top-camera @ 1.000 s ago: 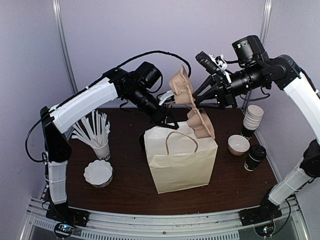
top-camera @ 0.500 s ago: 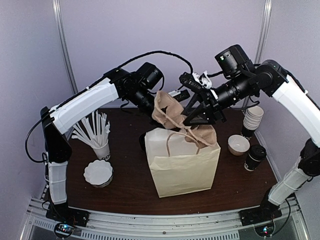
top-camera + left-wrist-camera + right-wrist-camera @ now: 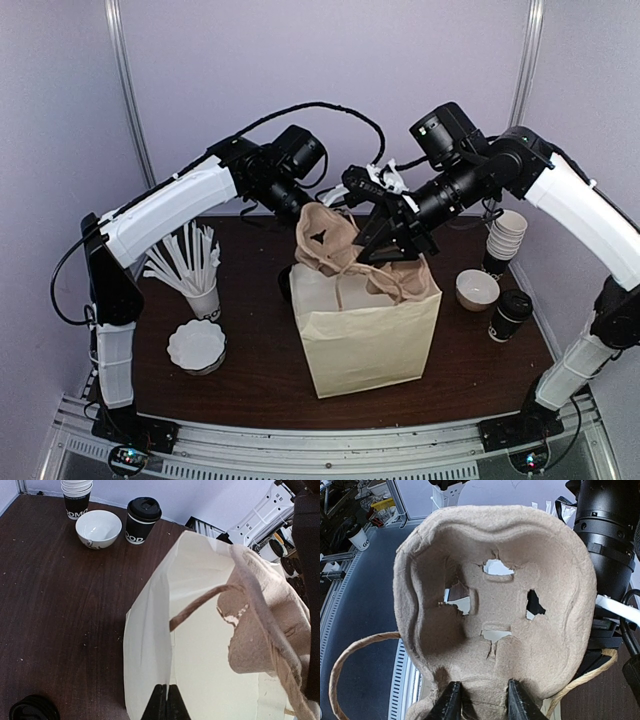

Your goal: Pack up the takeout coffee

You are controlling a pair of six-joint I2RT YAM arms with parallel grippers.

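While the left claw (image 3: pixel 165 696) pinches the bag (image 3: pixel 150 630), the right claw (image 3: pixel 483 689) pinches the carrier (image 3: pixel 495 580), now lower.

- Top view: bright, even, soft light from overhead; the wall (image 3: pixel 300 50) reads pale lilac, with no glare.
- The bag (image 3: pixel 365 340) and arms cast only faint, soft-edged shadows on the dark table (image 3: pixel 260 370).
- The pole (image 3: pixel 125 90) at the left edge bows slightly, a mild lens distortion.
- Left wrist view: the bag's inside is almost washed out to white. The table has a dull sheen, the coffee (image 3: pixel 143 520) is sharp, and the carrier (image 3: pixel 270 630) near the lens is soft.
- Right wrist view: the carrier is crisp, with light showing through its holes. The right gripper (image 3: pixel 483 684) is dark and the background is hazy.
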